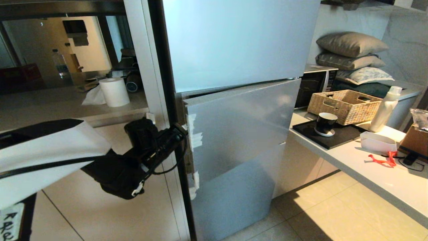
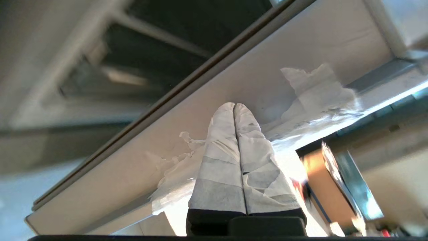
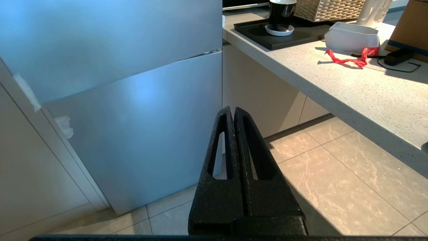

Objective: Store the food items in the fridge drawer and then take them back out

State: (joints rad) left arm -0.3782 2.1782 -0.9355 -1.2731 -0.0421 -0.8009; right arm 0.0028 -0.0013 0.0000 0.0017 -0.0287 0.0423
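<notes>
Grey speckled counter (image 1: pixel 378 174) beside silver fridge (image 1: pixel 234 134), tiled floor (image 1: pixel 317 207).

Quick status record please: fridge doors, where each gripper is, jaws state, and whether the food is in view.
fridge: middle door slightly ajar at its taped left edge; other doors look shut
left gripper: at the taped edge of that door, jaws shut, nothing held
right gripper: low, away from the fridge, over floor tiles, jaws shut, empty
food items: none in view
fridge drawer: not visible
counter: black tray, mug, wicker basket, white bottle
</notes>
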